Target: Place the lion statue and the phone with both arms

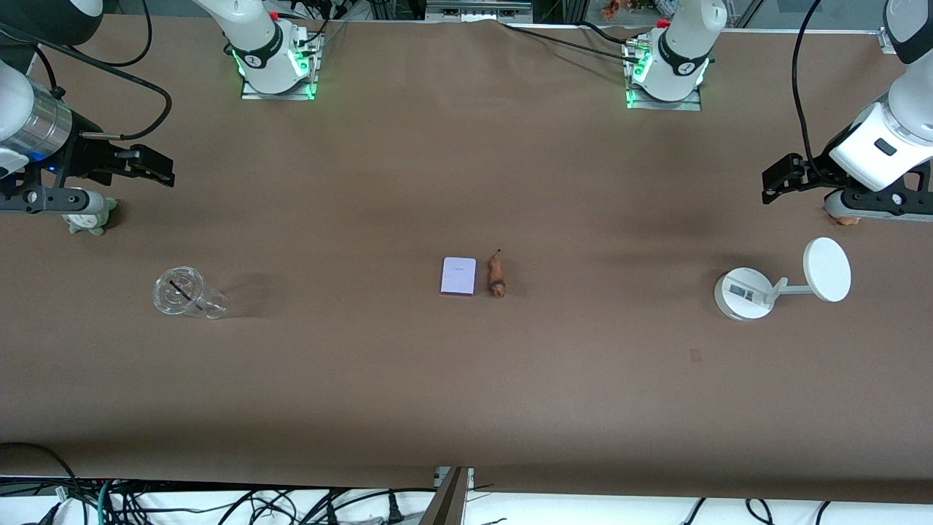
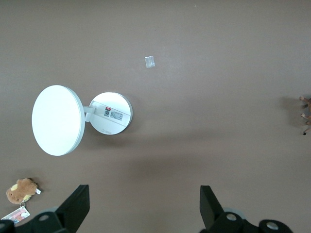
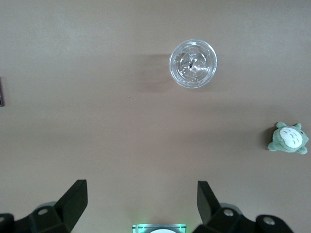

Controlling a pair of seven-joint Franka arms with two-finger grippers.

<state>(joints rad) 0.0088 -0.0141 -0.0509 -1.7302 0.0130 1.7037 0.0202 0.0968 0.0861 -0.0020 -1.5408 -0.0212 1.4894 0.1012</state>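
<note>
Phone (image 1: 458, 275) well apart from both grippers

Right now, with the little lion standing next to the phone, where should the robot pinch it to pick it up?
Probably across its narrow middle, coming straight down from above. The lion statue stands on its legs, elongated, its thin tail pointing toward the robots' bases. The phone sits close beside it, apart by a slim gap, so one finger must slip into that gap. The tail looks too thin to grip safely.
</note>
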